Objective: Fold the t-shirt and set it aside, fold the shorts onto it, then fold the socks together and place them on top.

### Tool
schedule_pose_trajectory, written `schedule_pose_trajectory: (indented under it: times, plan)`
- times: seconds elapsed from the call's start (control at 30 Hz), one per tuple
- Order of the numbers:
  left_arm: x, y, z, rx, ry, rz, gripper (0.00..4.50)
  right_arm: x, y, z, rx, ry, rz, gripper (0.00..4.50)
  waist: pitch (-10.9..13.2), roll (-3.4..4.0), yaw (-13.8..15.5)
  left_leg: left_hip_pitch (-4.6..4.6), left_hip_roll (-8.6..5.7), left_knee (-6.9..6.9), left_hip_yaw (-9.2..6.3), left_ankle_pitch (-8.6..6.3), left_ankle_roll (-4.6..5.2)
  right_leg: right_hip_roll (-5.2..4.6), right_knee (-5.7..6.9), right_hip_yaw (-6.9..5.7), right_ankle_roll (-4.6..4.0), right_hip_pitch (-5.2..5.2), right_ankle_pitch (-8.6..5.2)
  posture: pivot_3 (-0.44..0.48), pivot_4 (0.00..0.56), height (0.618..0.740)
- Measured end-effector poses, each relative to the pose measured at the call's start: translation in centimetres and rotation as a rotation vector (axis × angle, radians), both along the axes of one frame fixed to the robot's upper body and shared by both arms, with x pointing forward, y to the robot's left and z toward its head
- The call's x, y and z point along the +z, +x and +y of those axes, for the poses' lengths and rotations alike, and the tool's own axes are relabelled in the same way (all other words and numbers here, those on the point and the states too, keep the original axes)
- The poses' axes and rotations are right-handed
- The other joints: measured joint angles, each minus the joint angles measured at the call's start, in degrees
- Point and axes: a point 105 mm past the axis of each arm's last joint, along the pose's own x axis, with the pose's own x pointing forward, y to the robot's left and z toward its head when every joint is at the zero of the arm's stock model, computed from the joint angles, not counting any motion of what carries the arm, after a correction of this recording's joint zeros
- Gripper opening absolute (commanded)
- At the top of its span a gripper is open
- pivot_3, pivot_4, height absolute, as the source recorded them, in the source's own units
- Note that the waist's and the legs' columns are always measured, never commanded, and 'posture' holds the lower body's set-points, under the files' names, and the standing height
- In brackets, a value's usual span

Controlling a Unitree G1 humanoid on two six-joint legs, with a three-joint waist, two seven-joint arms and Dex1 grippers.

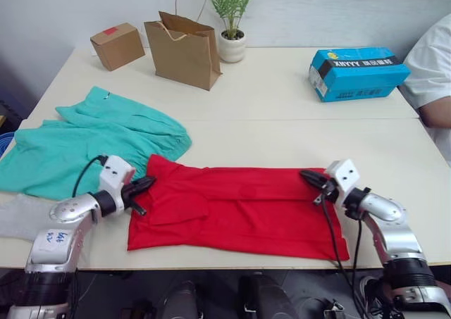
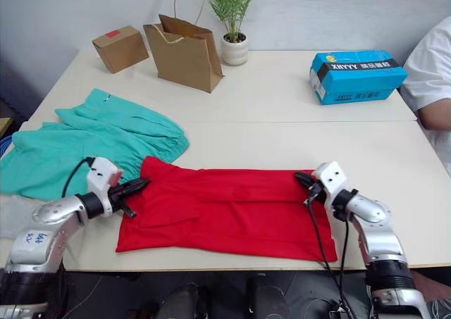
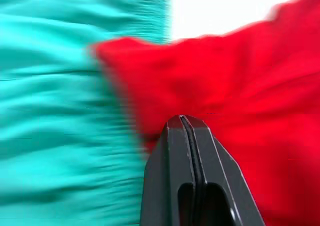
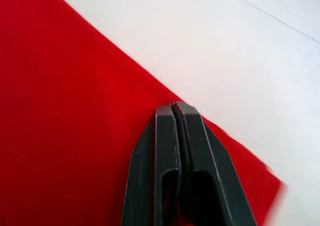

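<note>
Closed grippers [image 1: 144, 186] [image 1: 311, 177] over t-shirt [image 1: 239, 210], XIIYY box [image 1: 357, 72]

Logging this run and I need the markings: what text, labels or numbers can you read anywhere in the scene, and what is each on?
"XIHYY" or close to it, not sure of the letters: white print on the black band of the blue box.
Smaller print along the blue box's front: too small to read.
Handwritten blue marks on the left arm's forearm label: not legible.
Red sticker on the small cardboard box: no text readable.
</note>
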Motion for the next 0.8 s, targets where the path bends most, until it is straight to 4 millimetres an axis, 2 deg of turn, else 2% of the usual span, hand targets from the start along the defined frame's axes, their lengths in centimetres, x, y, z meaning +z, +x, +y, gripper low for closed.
schedule_pose_trajectory:
  times: [0.2, 0.3, 0.4, 0.47, 0.6, 0.7, 0.8]
  plan:
    - [1.7, 1.0, 1.2, -0.010, -0.045, -0.058, 0.00, 0.2, 0.3, -1.7, -0.048, -0.007, -0.020, 0.05, 0.00, 0.00, 0.01, -0.04, 0.01, -0.07, 0.03, 0.00, 0.00, 0.00, -0.10, -0.02, 0.02, -0.02, 0.01, 0.000, 0.150, 0.740]
    - [3.6, 0.8, 1.4, -0.065, -0.081, -0.099, 0.00, 0.6, 0.5, -2.1, -0.053, -0.007, -0.032, 0.05, 0.01, 0.00, -0.02, -0.06, 0.01, -0.07, 0.03, 0.00, -0.01, 0.00, -0.10, -0.03, 0.02, -0.04, 0.01, 0.000, 0.150, 0.740]
    - [5.8, 0.2, 1.3, -0.130, -0.107, -0.151, 0.00, 1.8, 0.4, -1.4, 0.000, 0.032, -0.061, 0.05, 0.02, 0.02, -0.27, -0.04, 0.02, -0.19, 0.05, 0.02, -0.04, 0.00, -0.12, -0.03, 0.02, -0.06, 0.01, 0.000, 0.150, 0.740]
    - [6.3, -0.2, 0.3, -0.186, -0.119, -0.163, 0.00, 3.0, 0.2, -0.1, 0.064, 0.055, -0.089, 0.05, 0.02, 0.03, -0.38, -0.03, 0.02, -0.24, 0.05, 0.03, -0.06, 0.01, -0.16, -0.03, 0.02, -0.06, 0.01, 0.000, 0.150, 0.740]
    - [5.5, -1.0, -2.0, -0.263, -0.116, -0.135, 0.00, 3.9, -0.4, 3.0, 0.175, 0.075, -0.110, 0.05, 0.02, 0.03, -0.39, -0.02, 0.01, -0.31, 0.05, 0.04, -0.07, 0.01, -0.22, -0.03, 0.02, -0.05, 0.01, 0.000, 0.150, 0.740]
    - [3.3, -0.9, -4.4, -0.299, -0.122, -0.075, 0.00, 3.0, -0.6, 6.1, 0.231, 0.112, -0.078, 0.05, 0.02, 0.02, -0.18, -0.03, 0.01, -0.30, 0.05, 0.04, -0.07, 0.01, -0.22, -0.03, 0.02, -0.06, 0.01, 0.000, 0.150, 0.740]
    - [1.2, -0.4, -5.7, -0.277, -0.087, -0.015, 0.00, 1.5, -0.9, 8.1, 0.251, 0.110, -0.030, 0.05, 0.02, 0.02, -0.02, -0.05, 0.00, -0.30, 0.05, 0.04, -0.07, 0.01, -0.23, -0.03, 0.02, -0.09, 0.01, 0.000, 0.150, 0.740]
